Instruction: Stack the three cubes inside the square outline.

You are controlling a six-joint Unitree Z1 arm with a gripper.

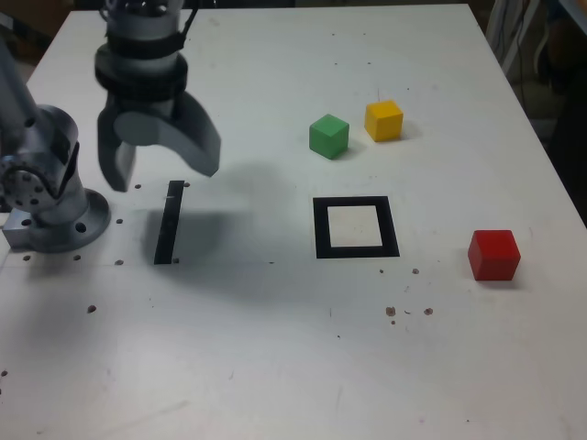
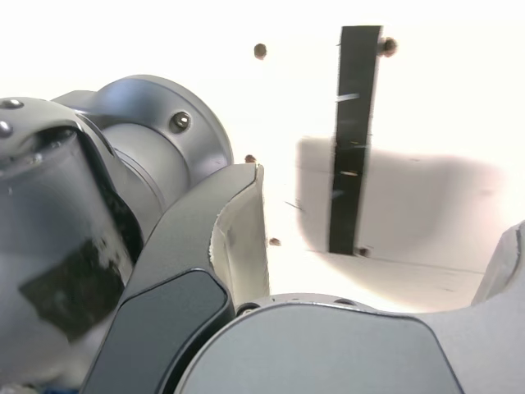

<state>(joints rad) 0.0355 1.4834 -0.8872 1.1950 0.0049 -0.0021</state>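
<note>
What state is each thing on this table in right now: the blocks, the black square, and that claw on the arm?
Small matte green cube: on the table, unstacked, outside the square.
Small matte yellow cube: on the table, close beside the green one, unstacked.
Small matte red cube: alone, to the exterior view's right of the square.
Thick black square outline: nothing inside.
Grey gripper: jaws open, holding nothing, above the thin black tape strip.

Exterior view high, looking down, wrist view close, both sharing tape strip
</note>
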